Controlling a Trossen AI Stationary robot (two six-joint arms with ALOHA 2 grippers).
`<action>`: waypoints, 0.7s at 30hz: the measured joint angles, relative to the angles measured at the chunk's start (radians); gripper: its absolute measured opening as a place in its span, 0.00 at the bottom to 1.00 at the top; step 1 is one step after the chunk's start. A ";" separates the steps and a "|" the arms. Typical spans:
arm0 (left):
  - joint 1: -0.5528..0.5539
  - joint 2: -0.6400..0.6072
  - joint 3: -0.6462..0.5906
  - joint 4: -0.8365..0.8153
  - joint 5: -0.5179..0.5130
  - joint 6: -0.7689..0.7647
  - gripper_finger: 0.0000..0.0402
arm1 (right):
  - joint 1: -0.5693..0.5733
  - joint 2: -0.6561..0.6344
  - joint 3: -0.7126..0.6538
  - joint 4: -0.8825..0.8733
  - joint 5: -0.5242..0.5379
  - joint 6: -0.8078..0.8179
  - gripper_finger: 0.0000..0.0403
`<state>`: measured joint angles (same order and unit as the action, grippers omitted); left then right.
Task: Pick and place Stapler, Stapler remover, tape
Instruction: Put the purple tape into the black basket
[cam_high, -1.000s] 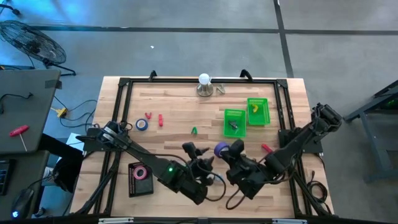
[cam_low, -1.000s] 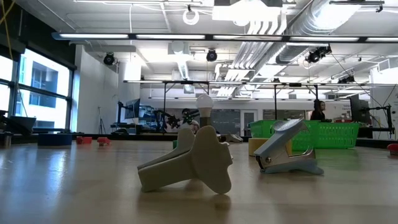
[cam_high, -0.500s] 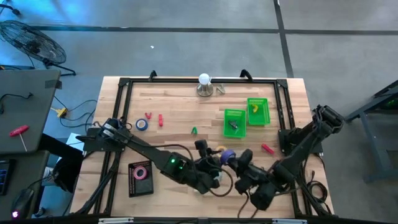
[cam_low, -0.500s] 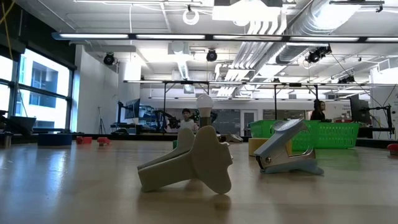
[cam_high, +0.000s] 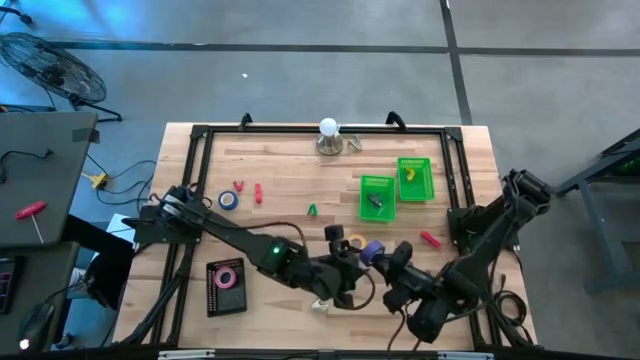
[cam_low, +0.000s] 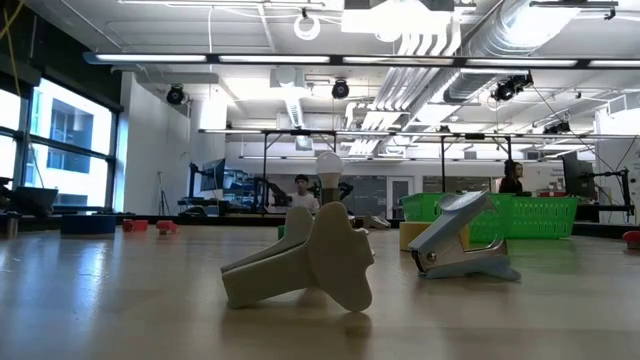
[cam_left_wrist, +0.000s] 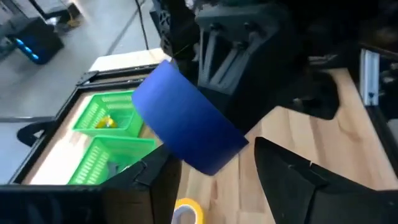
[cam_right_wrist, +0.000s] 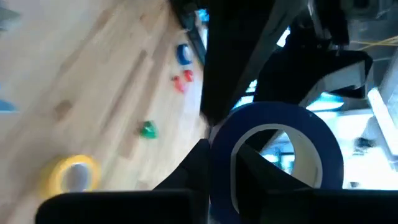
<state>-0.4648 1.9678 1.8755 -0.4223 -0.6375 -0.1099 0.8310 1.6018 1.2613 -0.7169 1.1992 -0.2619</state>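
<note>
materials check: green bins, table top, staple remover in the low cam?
Green bins: likely moulded plastic, with slotted lattice walls and a uniform bright colour. Table top: wood, apparently butcher-block, with pale planks and visible grain; matte finish. Staple remover: probably metal, grey-blue and shiny with highlights along its curved shell, though a plastic cover can't be ruled out.

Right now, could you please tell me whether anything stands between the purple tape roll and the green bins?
Nothing visible does: bare wood lies between the purple tape roll, in the right end effector, and the green bins. The yellow roll lies just beside it, off that line.
</note>
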 joint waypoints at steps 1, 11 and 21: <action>0.001 -0.006 0.000 0.004 0.023 -0.002 0.48 | 0.001 0.000 0.001 -0.016 0.007 0.016 0.08; 0.013 -0.022 0.000 0.010 0.146 -0.004 0.48 | 0.004 -0.002 0.001 -0.018 -0.001 0.014 0.08; 0.057 -0.022 -0.001 0.059 0.256 -0.021 0.48 | 0.003 -0.003 -0.001 0.004 -0.005 -0.007 0.08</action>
<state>-0.4075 1.9461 1.8745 -0.3629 -0.3812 -0.1313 0.8345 1.5990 1.2602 -0.7131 1.1941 -0.2691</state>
